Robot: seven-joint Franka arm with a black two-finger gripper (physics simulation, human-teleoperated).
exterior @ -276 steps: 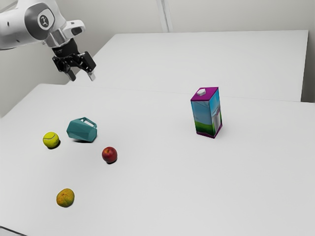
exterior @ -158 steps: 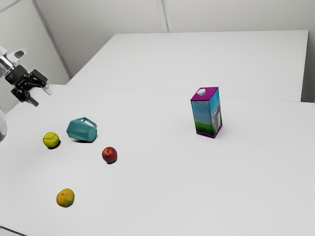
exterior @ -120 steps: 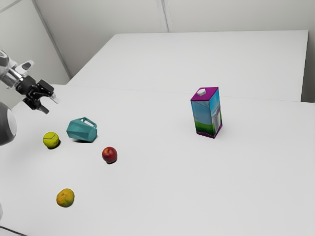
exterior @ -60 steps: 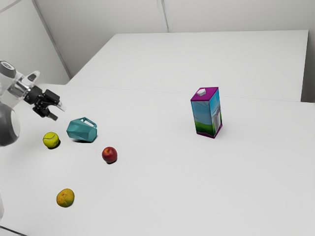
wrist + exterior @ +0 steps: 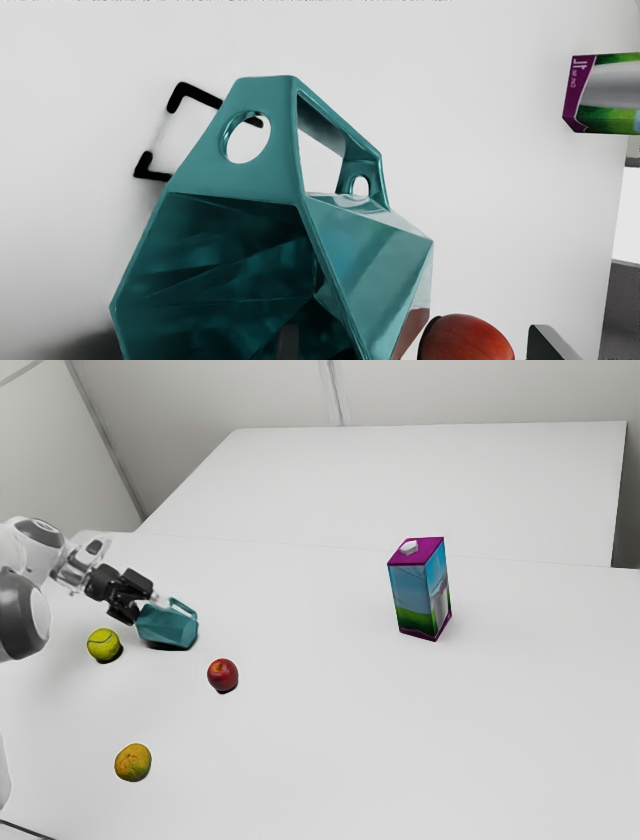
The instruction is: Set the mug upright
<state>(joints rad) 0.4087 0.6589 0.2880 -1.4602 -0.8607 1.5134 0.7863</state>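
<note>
Gripper [image 5: 147, 610] at mouth of sideways mug [image 5: 370, 250], contact unclear

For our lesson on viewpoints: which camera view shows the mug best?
The wrist view: it shows the mug close up, with its open mouth and handle. The exterior view shows it smaller, lying on its side.

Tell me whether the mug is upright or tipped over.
Tipped over: the mug lies on its side on the table, its mouth facing the gripper rather than up.
</note>
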